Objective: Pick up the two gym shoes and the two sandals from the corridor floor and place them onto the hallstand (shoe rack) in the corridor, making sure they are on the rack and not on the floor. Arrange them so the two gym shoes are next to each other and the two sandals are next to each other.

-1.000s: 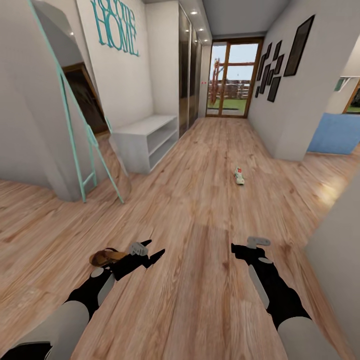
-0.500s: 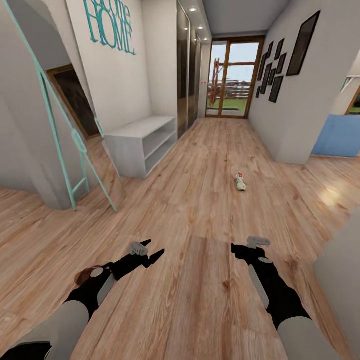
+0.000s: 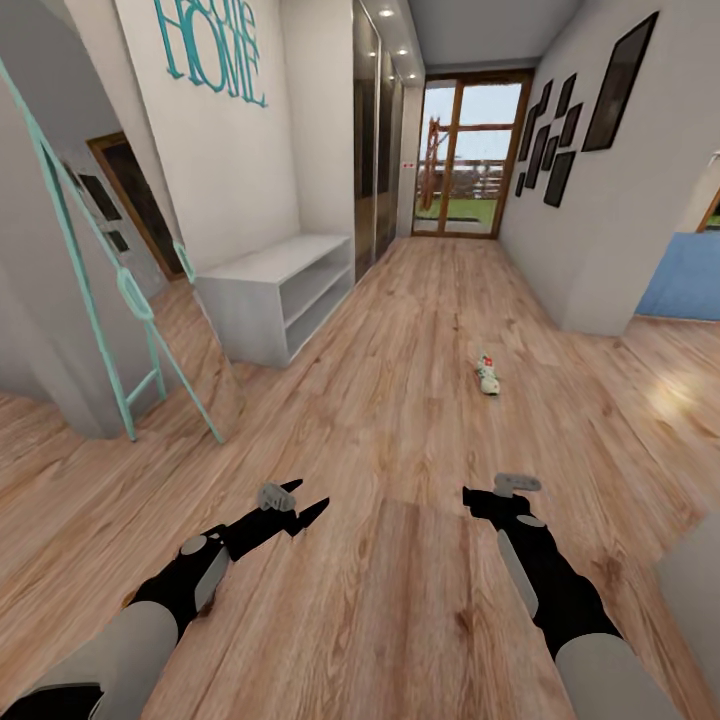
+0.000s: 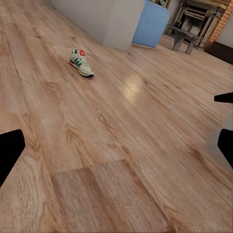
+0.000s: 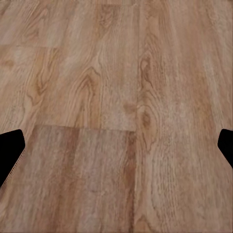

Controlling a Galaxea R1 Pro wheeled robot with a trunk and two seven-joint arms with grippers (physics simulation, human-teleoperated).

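On the left wall big turquoise letters [image 3: 212, 48] read "HOME", with a smaller word above that I cannot read. Below them, against this wall, stands a pale grey unit with open shelves [image 3: 275, 291]. One gym shoe [image 3: 487, 375] lies alone on the corridor floor [image 3: 400, 420], well ahead of the robot and a little to its right; in the left wrist view the same shoe [image 4: 81, 63] shows green stripes and a red patch. The left tool [image 3: 297, 504] hangs above the planks with fingers spread, holding nothing. The right tool [image 3: 497, 491] hangs the same way, its fingertips [image 5: 10, 150] wide apart. A turquoise-framed mirror [image 3: 80, 250] leans at the left.
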